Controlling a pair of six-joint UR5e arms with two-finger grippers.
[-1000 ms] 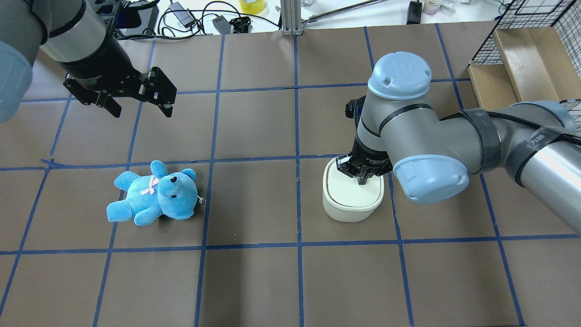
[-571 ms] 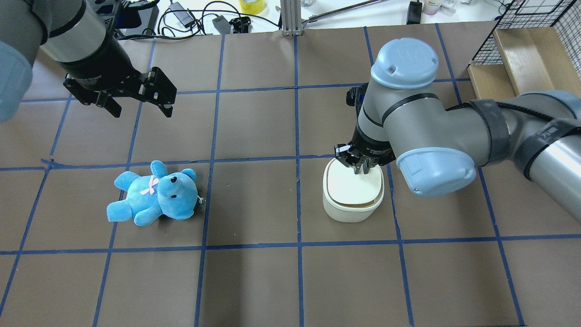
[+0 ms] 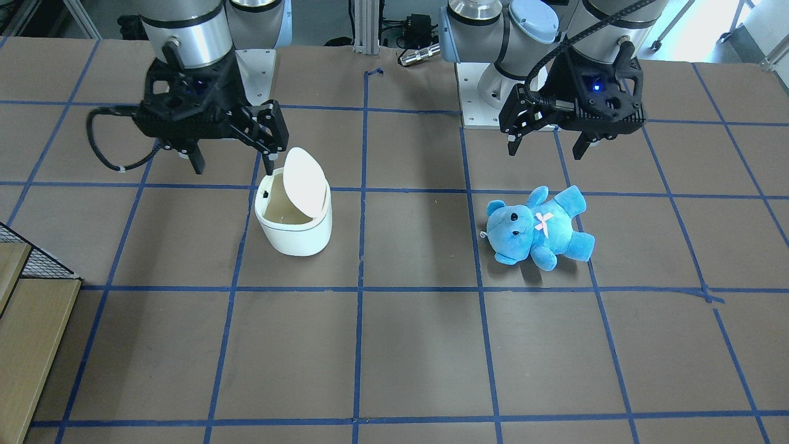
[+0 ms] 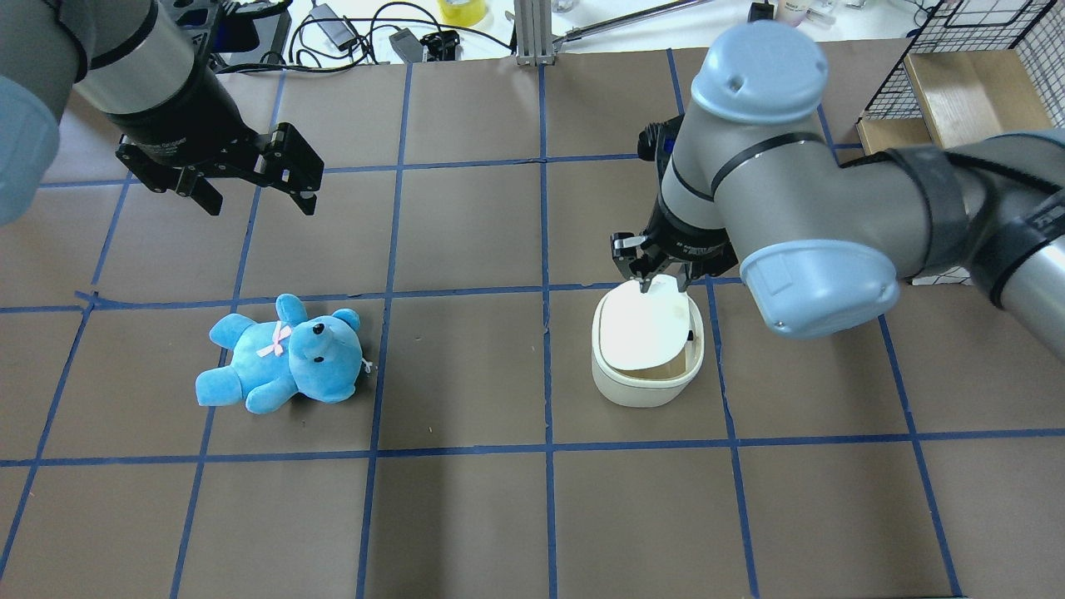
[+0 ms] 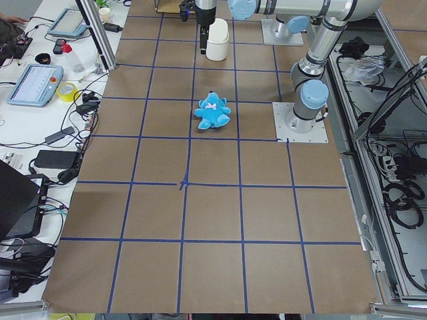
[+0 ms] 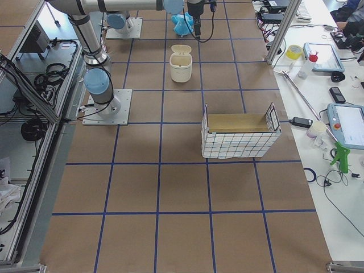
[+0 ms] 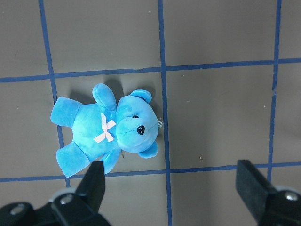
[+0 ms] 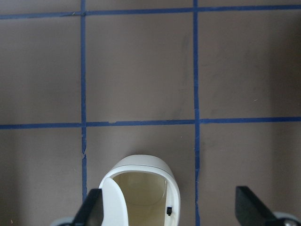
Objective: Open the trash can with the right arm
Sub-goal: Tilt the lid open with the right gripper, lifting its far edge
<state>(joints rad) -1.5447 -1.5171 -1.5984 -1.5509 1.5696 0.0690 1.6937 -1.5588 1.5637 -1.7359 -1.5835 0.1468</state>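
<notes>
The white trash can (image 3: pixel 294 231) stands on the brown table with its lid (image 3: pixel 304 183) tilted up, so the inside shows. It also shows in the overhead view (image 4: pixel 645 387) and in the right wrist view (image 8: pixel 141 165). My right gripper (image 3: pixel 233 161) is open and empty, well above the can's rim on the side away from the robot. In the overhead view the right gripper (image 4: pixel 661 281) hangs over the can's far edge. My left gripper (image 3: pixel 545 145) is open and empty, above the table, apart from the blue bear (image 3: pixel 539 228).
The blue plush bear (image 4: pixel 279 358) lies on its back below my left gripper (image 4: pixel 254 195), and shows in the left wrist view (image 7: pixel 108 132). A wire basket with a wooden box (image 4: pixel 957 91) stands at the far right corner. Cables (image 4: pixel 333 33) lie beyond the table.
The right gripper rose off the lid, drew back toward the can's far edge and opened. The lid went from flat to tilted up. The left arm has not moved.
</notes>
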